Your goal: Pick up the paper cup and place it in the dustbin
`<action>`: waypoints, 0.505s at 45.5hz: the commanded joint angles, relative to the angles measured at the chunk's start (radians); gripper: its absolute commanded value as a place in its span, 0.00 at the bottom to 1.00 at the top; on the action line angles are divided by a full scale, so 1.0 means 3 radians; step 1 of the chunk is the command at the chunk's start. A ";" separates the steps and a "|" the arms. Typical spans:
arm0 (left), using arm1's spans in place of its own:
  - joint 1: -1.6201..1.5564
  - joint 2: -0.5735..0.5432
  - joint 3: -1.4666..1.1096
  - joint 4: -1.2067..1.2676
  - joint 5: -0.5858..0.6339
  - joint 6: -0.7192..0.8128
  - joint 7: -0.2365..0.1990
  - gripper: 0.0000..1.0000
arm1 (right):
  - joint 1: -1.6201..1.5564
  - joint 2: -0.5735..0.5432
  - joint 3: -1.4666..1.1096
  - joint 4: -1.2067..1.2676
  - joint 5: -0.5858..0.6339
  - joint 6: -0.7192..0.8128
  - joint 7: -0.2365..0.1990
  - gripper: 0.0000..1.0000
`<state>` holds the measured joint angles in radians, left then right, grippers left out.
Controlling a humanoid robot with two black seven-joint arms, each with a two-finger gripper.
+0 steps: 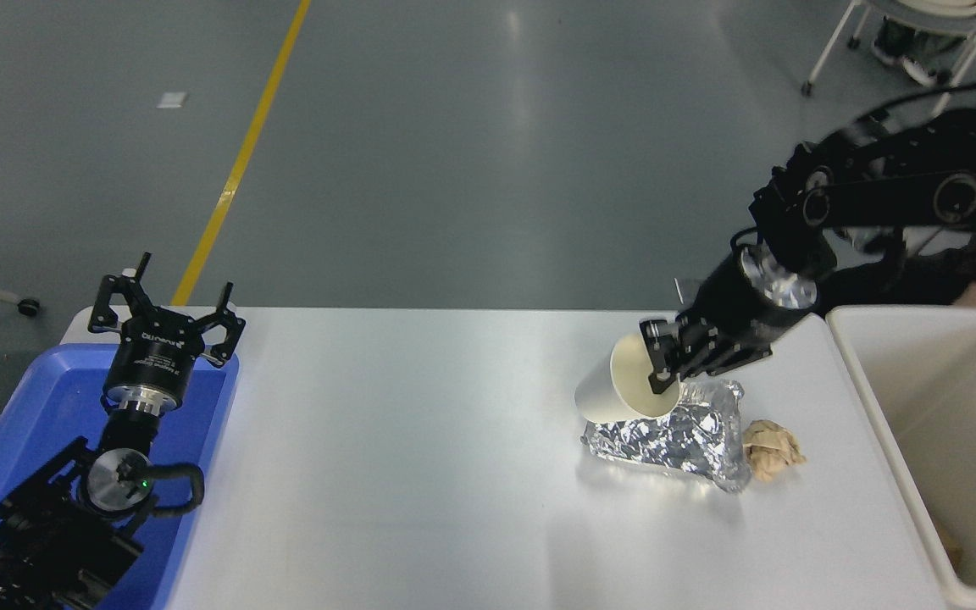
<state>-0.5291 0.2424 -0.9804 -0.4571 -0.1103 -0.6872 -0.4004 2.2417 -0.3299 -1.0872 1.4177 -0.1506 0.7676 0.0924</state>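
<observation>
Paper cup: white, tapered, cream inside, held in the air above the counter. It is tipped on its side, mouth turned toward the camera and to the right, base pointing left. It hangs over the far-left part of the crumpled foil sheet; whether it clears the foil or brushes it cannot be told from this angle.

Right tool: closed on the cup's rim, one finger seemingly inside the mouth and the other outside the wall. The wrist points down and to the left.

Right arm: enters from the right edge high in the view, forearm running leftward, then bending down at the wrist joint toward the cup. It stands above the far right part of the counter, just left of the dustbin.

Dustbin: large cream-white rectangular bin with a thick rim, at the counter's right end. The cup is near it but outside it, to its left.

Brown paper ball: crumpled, lying on the counter, touching the foil's right edge, between foil and dustbin.

Left tool: fingers spread wide, holding nothing, parked at lower left above the far end of the blue tray.

Blue tray: shallow, at the counter's left end, under the left arm.
</observation>
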 commanded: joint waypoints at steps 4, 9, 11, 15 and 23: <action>0.0000 0.0000 0.0000 0.0000 -0.0001 0.0000 0.0000 1.00 | 0.0903 -0.0051 -0.0277 0.0347 0.0200 0.0059 -0.0001 0.00; 0.0000 0.0000 0.0000 0.0000 -0.0001 0.0000 0.0000 1.00 | 0.0959 -0.0020 -0.0282 0.0357 0.0221 0.0059 -0.0001 0.00; 0.0000 0.0000 0.0000 0.0000 -0.0001 0.0000 0.0000 1.00 | 0.0954 -0.0025 -0.0282 0.0357 0.0226 0.0059 -0.0006 0.00; 0.0000 0.0000 0.0000 0.0000 -0.0001 0.0000 0.0000 1.00 | 0.0934 -0.0035 -0.0354 0.0337 0.0190 0.0059 -0.0022 0.00; 0.0000 0.0000 0.0000 0.0000 -0.0001 0.0000 0.0000 1.00 | 0.0868 -0.0433 -0.0880 0.0117 -0.0315 0.0059 -0.0017 0.00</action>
<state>-0.5292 0.2423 -0.9802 -0.4574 -0.1103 -0.6872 -0.4004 2.4942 -0.3531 -1.2148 1.5057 -0.1181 0.7839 0.0888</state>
